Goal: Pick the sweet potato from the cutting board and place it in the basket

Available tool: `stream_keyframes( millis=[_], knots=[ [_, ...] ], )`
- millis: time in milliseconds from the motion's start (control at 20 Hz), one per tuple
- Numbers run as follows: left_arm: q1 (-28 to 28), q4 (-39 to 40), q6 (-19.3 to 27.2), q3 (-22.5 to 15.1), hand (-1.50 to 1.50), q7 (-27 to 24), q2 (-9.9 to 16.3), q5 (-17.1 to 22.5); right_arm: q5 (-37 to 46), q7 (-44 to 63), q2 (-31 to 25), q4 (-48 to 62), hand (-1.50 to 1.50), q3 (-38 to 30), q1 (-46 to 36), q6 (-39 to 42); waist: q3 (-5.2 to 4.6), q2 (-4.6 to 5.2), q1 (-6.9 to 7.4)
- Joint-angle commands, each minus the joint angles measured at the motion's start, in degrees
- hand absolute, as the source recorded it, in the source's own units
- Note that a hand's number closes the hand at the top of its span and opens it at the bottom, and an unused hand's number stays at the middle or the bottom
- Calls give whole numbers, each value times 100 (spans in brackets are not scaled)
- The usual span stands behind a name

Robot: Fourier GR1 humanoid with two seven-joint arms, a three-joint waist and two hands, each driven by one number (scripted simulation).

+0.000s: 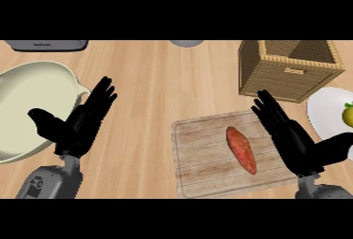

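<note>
An orange sweet potato (pixel 241 149) lies lengthwise on the wooden cutting board (pixel 200 158) at the lower middle right. The wicker basket (pixel 276 74) stands upright at the back right, beyond the board. My right hand (pixel 293 140) hovers open over the board's right edge, fingers straight and pointing up-left, just right of the sweet potato and apart from it. At the left my left hand (pixel 79 123) rests open, fingers up, overlapping the edge of a pale bowl.
A large cream bowl (pixel 27 102) sits at the left. A white plate (pixel 324 112) with a yellow-green fruit (pixel 348 114) is at the right edge, next to the basket. A grey appliance (pixel 47 45) and a grey round object (pixel 187 42) show at the back edge.
</note>
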Motion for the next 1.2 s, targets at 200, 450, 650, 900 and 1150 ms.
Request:
stream_keyframes(
  millis=[200,450,650,900,1150],
  knots=[
    [744,902,88,-78,0,484,330,-323,-1228,-132,403,-192,150,410,-1403,1694,69,132,549],
    [1322,1253,144,-92,0,382,434,-475,-1092,-557,272,-742,150,1617,-1399,3327,51,29,318],
    [1613,1207,-7,137,0,225,582,-346,755,-1013,274,-1155,-150,2091,-819,2802,46,-11,75],
    [1835,1222,69,48,0,102,475,-424,1991,-212,-740,-1598,-150,1226,-1986,2451,31,-64,17],
    [1712,1200,30,68,0,162,478,-401,2004,42,-1897,-1402,-150,214,-3060,3209,32,19,86]
  ],
)
